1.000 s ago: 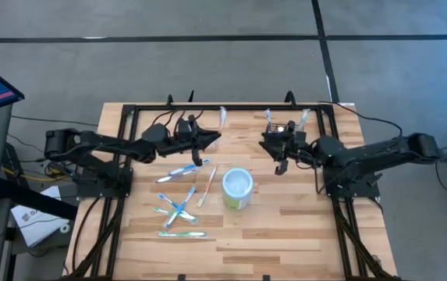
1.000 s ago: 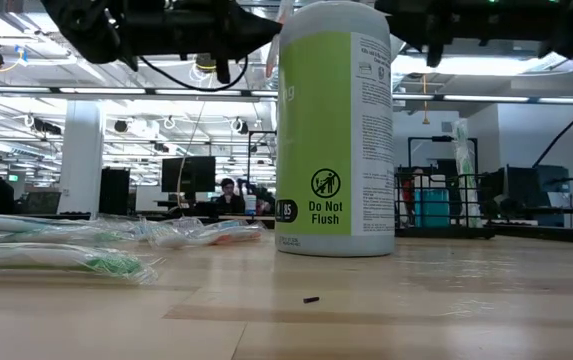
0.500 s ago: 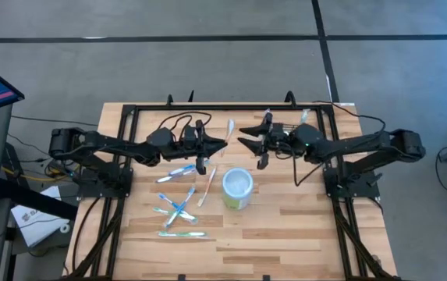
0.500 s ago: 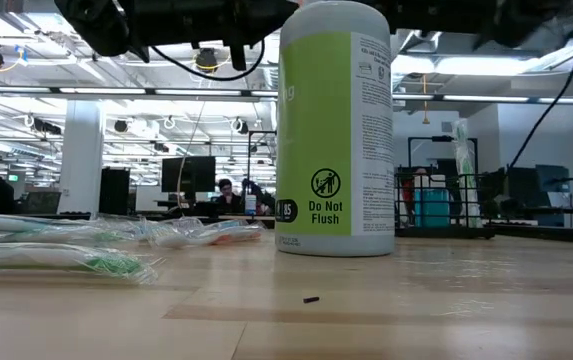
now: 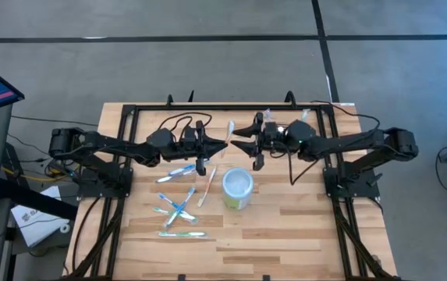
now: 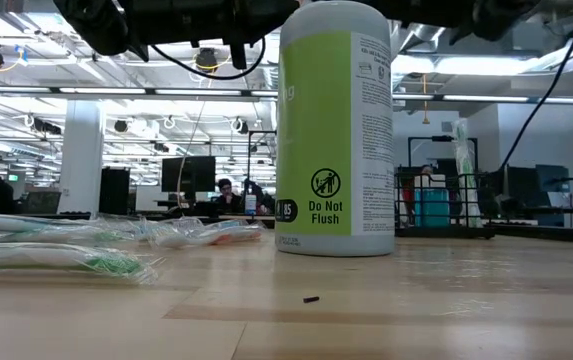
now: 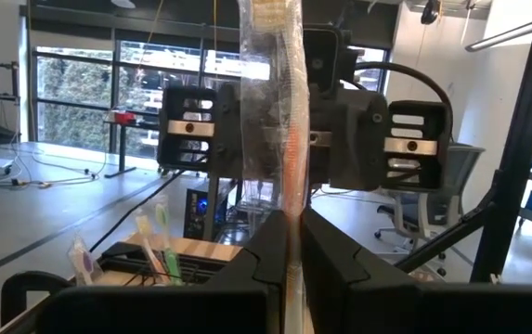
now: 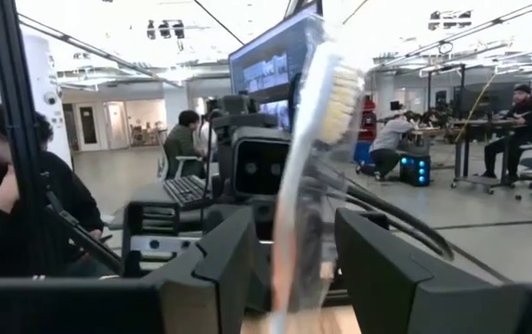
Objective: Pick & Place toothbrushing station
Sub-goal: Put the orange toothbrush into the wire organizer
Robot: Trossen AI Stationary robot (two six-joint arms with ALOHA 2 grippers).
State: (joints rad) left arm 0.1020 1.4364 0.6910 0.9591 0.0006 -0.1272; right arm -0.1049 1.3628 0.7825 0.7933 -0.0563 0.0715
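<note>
My left gripper (image 5: 223, 144) is shut on a toothbrush in a clear wrapper (image 7: 289, 111), held above the table's far middle. My right gripper (image 5: 239, 134) faces it from the right. It is open, with one finger on either side of the brush's head end (image 8: 326, 102) and a gap on both sides. The toothbrushing station (image 7: 140, 264), a low black wire basket with a few brushes standing in it (image 7: 159, 232), sits on the table at the far right, mostly under my right arm in the high view. My left gripper pinches the wrapped toothbrush's handle (image 7: 292, 243) between its two fingers. The fingers come about level from the table's left and lie across the brush. The brush is lifted clear of the table and stands up from the fingers, bristle end on top.
A white-and-pale-green round canister (image 5: 237, 189) stands near the table's middle, just in front of both grippers. Several wrapped toothbrushes (image 5: 180, 203) lie loose on the wood to its left. A black frame rail (image 5: 207, 107) runs along the far edge. People sit in the room beyond.
My right gripper has swung from over the basket toward the table's left and risen a little. It now has its open fingers around the held brush. My left gripper has carried the brush a short way toward the table's right, then stayed still.
</note>
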